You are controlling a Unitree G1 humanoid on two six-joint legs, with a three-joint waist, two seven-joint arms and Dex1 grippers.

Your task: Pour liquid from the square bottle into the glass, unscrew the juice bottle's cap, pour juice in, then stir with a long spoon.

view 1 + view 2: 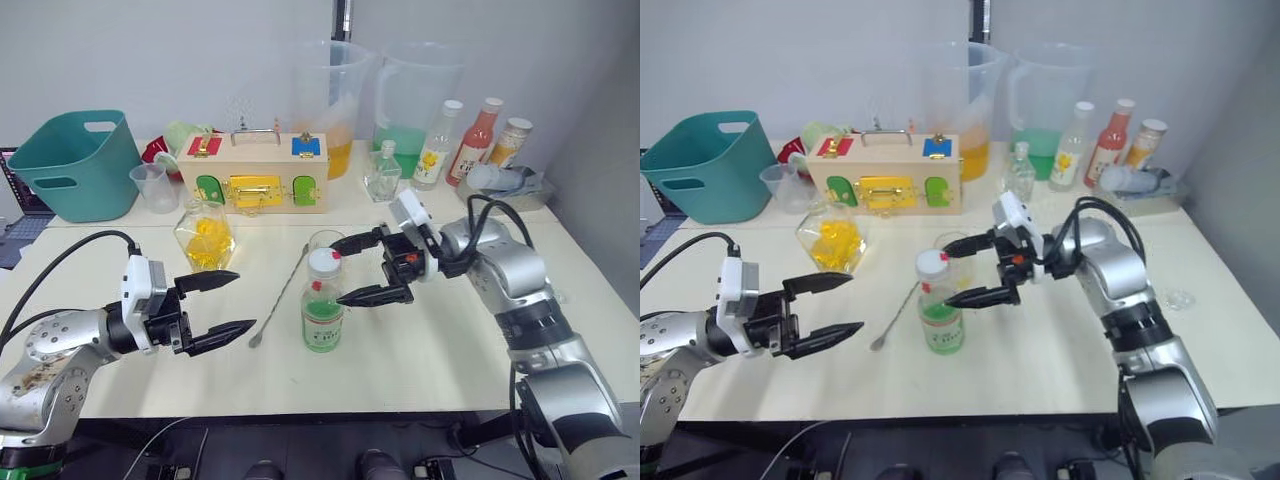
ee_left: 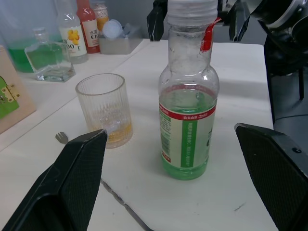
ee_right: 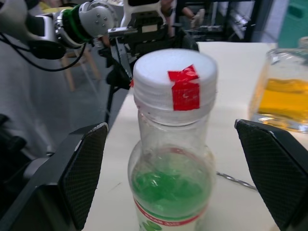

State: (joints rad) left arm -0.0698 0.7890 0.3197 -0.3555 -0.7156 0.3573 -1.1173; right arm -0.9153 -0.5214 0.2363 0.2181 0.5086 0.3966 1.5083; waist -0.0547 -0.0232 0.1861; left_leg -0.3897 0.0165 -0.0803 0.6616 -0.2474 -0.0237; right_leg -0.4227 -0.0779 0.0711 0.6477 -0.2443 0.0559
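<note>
Two pincers: both wide open and empty, facing each other across the juice bottle [image 1: 322,315].
Left pincer [image 1: 218,307]: low over the desk [image 1: 420,350], well to the bottle's left, holding nothing.
Right pincer [image 1: 363,267]: fingers spread either side of the cap [image 1: 324,262], not yet touching it.
Juice bottle: upright mid-desk, cap on with a red tab, green liquid partway up.
Glass [image 2: 104,109]: just behind the bottle, a little amber liquid at the bottom.
Long spoon [image 1: 280,296]: flat on the desk, left of the bottle.
Square bottle [image 1: 204,232]: further left, yellow liquid inside.
Step in hand: unscrewing, by my judgement.
Advice: grip the body with the left pincer first; centre the right on the cap, then twist.
</note>
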